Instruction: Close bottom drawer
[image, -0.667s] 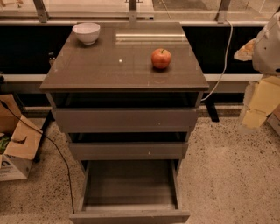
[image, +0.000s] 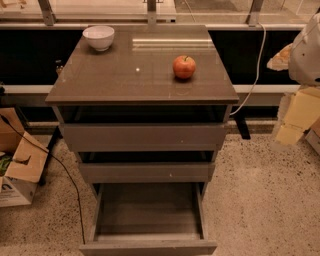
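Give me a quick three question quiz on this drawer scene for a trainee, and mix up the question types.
1. True or false: the bottom drawer is pulled out, with a bare floor.
2. What sits on the cabinet top along with the white bowl? A) banana B) red apple C) soda can
3. Fill in: the end effector hangs near the picture's ___ edge, apart from the drawer.
Key: 1 true; 2 B; 3 right.
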